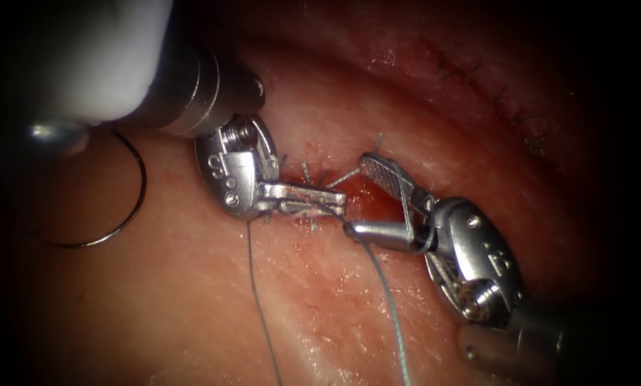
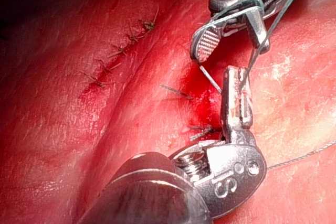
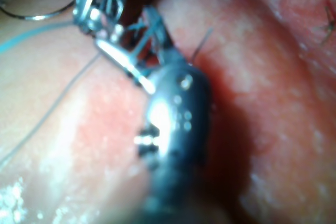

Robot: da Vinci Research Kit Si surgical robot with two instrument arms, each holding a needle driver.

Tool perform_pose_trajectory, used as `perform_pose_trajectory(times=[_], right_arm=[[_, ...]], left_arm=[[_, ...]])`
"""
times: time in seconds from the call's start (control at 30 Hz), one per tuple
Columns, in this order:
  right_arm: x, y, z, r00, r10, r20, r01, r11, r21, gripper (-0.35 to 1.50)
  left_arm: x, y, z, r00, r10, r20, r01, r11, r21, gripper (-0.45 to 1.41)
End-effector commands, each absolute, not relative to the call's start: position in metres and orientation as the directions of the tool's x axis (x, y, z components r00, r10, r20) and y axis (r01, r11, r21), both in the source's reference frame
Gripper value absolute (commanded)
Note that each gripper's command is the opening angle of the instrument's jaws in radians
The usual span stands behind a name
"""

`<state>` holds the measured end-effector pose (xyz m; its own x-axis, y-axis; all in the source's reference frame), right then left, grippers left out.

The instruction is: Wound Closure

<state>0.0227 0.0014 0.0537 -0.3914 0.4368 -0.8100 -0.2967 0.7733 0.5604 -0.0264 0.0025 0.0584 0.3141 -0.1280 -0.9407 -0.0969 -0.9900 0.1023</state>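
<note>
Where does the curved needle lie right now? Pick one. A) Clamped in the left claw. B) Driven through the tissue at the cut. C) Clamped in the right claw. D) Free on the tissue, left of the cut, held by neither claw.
D: the needle rests loose on the tissue left of the cut, away from the left claw shut on the thread and the open right claw.

Looks like a surgical training bench in a lab: a pale pink slab of fatty tissue (image 1: 191,307) with a red cut (image 1: 366,196), stubby dark cut ends of thread (image 2: 123,51) along an older stitched line, all lit close-up.
</note>
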Motion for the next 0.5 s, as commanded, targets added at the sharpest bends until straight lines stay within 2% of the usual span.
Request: perform_pose_trajectory(times=[0.03,0.5], right_arm=[[0.0233,0.0009,0.0543,-0.393,0.440,-0.808,-0.293,0.773,0.563,0.69],[0.0228,0.0016,0.0540,-0.445,0.441,-0.779,-0.339,0.723,0.602,0.68]], left_arm=[[-0.0268,0.0022,0.0590,0.318,-0.125,-0.940,-0.094,-0.991,0.100,-0.45],[-0.0277,0.0005,0.0593,0.270,-0.116,-0.956,-0.078,-0.992,0.098,-0.45]])
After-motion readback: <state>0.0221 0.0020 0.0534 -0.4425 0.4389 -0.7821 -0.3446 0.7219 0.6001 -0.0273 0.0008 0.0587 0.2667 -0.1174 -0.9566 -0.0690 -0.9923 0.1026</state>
